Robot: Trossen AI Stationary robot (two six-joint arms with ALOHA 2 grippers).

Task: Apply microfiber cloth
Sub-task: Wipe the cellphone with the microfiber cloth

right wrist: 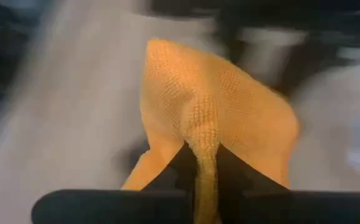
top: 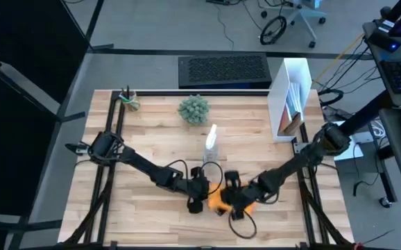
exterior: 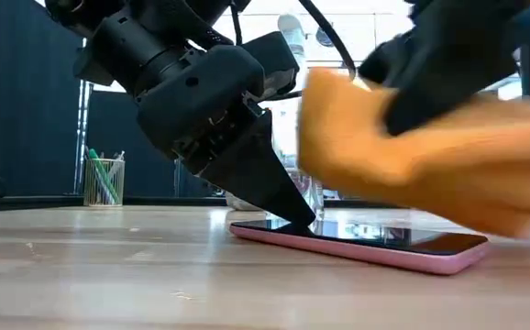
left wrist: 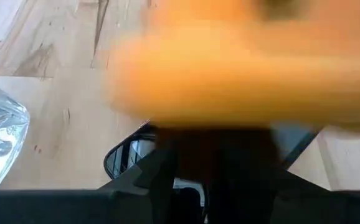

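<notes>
wooden bench [top: 152, 132] planks carry a pen cup [exterior: 104, 181], a small green plant [top: 194, 109], a clear spray bottle [top: 211, 144] and a pink-edged smartphone [exterior: 366, 244] lying flat near the front. left end effector [exterior: 297, 217] presses its closed tips on the phone's near end. right end effector [right wrist: 202, 163] pinches a fold of the microfiber cloth [exterior: 412, 151], which hangs just above the phone's other end, beside the left arm.

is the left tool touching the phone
Touching. In the low view the left tool comes down to a point on the near end of the phone, no gap visible, while the right tool holds the cloth above it.
</notes>
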